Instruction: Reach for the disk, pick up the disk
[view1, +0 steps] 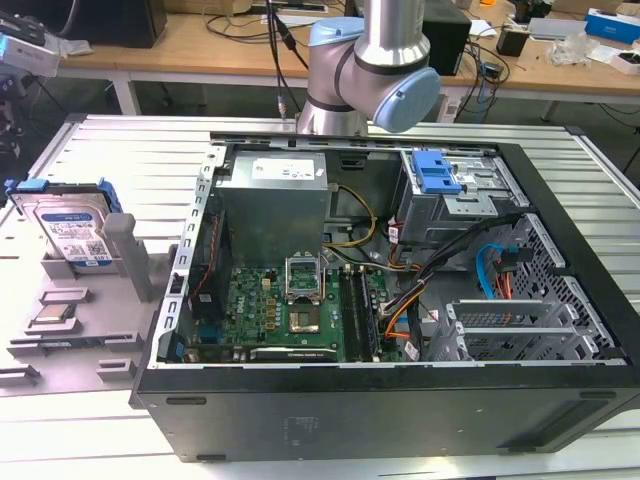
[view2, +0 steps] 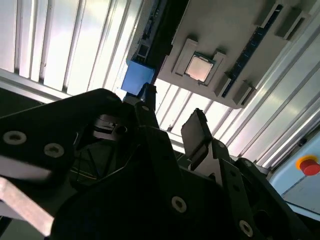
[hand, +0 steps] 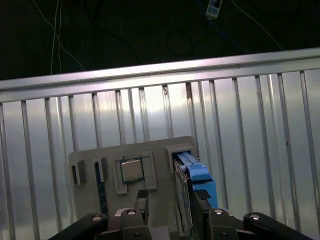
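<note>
Entry: reach for the disk.

The disk (view1: 72, 232) stands on edge, leaning, in the grey holder (view1: 100, 335) on the slatted table (view1: 110, 150). In the exterior view it is at 9 o'clock from the open computer case (view1: 400, 425). A small silver chip (view1: 52, 316) lies in the same holder, at 6 o'clock from the disk.

My gripper (hand: 171, 196) has its jaws released, with nothing clamped. In the first wrist view the disk (hand: 197, 174) shows edge-on, lined up with the gap and closer to one finger (hand: 201, 200) than the other. I see no contact. The disk stands free in the exterior view, so I judge that I hang well above it.

To do this well, in my judgement:
- Centre the gap over the thin edge, so both pads meet the flat faces and not the blue bracket.
- Match the disk's lean.
- Keep off the holder's post (view1: 122, 245) and the chip.

Pose: the arm (view1: 372, 75) at 12 o'clock behind the case, with the silver link rising out of frame, isn't mine. My wrist is aimed down at the holder.
</note>
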